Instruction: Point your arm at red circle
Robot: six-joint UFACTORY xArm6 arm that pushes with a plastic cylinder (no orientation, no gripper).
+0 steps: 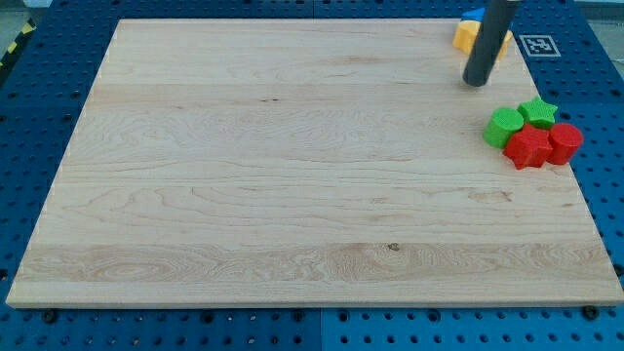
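The red circle [565, 142] is being seen as a short cylinder near the view's right edge of the counter [292, 166]. Touching it toward the view's left, a red star-like block [527, 148] is lying; its exact shape is hard to make out. Just toward the view's top from the red circle, a green star [537, 111] is sitting, and farther toward the view's left, a green block [504, 128] of rounded shape is pressing against the red star-like block. Well toward the view's top and left from the red circle, an orange block [468, 36] and a blue block [473, 17] are being partly hidden behind the rod.

My tip [475, 81] is being held well apart from the red circle, toward the view's top and left, with the two green blocks lying between. The pointing is judged as not yet done: the gap is remaining to be closed, probably by going round the green blocks.

No jaws are being carried by this arm, so nothing is being held or touched.
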